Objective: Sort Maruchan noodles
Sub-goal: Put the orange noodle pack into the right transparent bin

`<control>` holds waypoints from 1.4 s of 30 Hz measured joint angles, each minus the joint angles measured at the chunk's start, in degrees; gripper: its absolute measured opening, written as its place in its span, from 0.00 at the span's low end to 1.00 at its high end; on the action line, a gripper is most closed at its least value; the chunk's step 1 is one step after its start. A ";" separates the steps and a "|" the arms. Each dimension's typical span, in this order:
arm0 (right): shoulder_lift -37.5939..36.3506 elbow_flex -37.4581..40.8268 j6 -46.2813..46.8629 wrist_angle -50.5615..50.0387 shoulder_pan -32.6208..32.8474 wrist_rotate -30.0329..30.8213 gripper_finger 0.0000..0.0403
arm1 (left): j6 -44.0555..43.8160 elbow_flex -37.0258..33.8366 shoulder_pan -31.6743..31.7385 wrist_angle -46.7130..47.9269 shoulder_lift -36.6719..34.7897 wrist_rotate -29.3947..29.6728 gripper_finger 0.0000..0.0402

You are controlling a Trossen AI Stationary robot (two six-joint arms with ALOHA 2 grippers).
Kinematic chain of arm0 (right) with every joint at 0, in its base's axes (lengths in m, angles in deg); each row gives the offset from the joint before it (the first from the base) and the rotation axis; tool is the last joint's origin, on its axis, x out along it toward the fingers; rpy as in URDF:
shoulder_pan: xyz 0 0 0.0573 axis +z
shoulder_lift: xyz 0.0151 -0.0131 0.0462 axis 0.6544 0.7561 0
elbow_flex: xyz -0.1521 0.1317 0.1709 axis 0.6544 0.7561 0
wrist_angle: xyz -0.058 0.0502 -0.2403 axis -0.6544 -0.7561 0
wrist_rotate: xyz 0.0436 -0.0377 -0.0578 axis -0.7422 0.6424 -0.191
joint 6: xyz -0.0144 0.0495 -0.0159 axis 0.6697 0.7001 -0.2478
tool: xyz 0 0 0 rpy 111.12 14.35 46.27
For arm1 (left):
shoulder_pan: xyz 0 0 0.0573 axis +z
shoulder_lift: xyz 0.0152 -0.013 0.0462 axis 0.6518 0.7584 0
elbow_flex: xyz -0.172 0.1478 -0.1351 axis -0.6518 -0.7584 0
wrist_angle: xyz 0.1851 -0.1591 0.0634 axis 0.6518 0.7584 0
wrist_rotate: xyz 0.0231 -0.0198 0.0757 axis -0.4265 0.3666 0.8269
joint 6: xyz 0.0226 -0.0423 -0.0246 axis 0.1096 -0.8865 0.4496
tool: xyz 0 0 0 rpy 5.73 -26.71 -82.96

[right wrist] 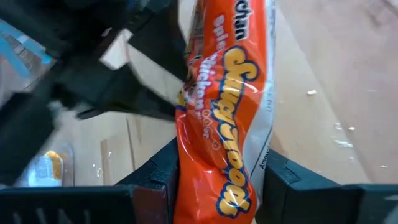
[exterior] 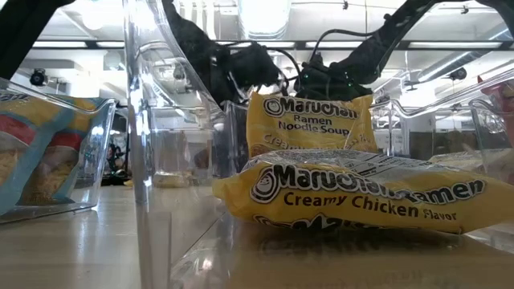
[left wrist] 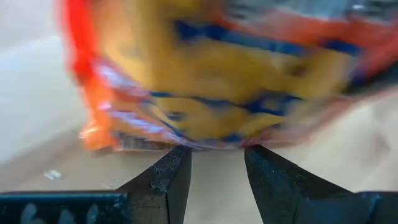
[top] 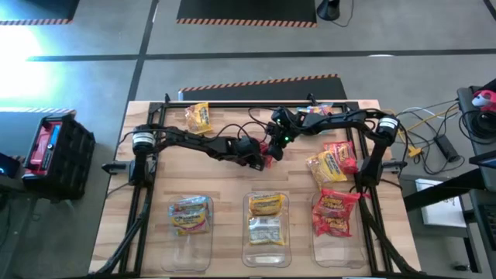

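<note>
A red Maruchan packet (top: 271, 153) is between my two grippers above the middle of the table. My right gripper (right wrist: 219, 173) is shut on it; it shows in the high view (top: 279, 139) reaching in from the table's right. My left gripper (left wrist: 217, 163) is open, reaching from the left (top: 260, 153). Its fingertips stand just before the near edge of the same packet (left wrist: 211, 74). Loose packets lie flat on the table: a yellow one (top: 198, 118) at the far left, and a pile of yellow and red ones (top: 333, 161) at the right. My right gripper pinches the red packet's crumpled body (right wrist: 214, 155) between its two fingers. The packet runs lengthwise out past the fingertips, turned edge-on and bent. It looks lifted clear of the table. My left gripper: I cannot tell whether its fingertips (left wrist: 177, 163) touch the packet's edge.
Three clear bins stand along the near edge. The left bin (top: 172, 232) holds a pale blue packet, the middle bin (top: 248, 232) holds yellow ones (exterior: 353, 197), and the right bin (top: 316, 240) holds red ones. A black frame rail (top: 232, 103) runs along the far edge.
</note>
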 joint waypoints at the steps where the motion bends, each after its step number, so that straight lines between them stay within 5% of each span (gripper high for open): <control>1: 0.00 0.00 0.03 0.02 0.00 -0.13 0.31 | 0.01 0.00 -0.10 -0.16 -0.62 -0.60 0.33; 13: -0.01 0.00 -0.57 -0.57 -0.15 0.10 0.30 | 1.92 0.15 -0.35 1.48 -7.82 -0.45 0.33; 26: -3.01 0.02 -4.03 -8.40 -1.55 0.53 0.25 | -5.57 0.17 -3.99 22.15 -16.76 10.65 0.33; 42: -9.16 -1.51 -10.60 -23.06 -1.53 -2.29 0.25 | -29.99 -4.54 -9.35 24.72 -17.80 14.86 0.33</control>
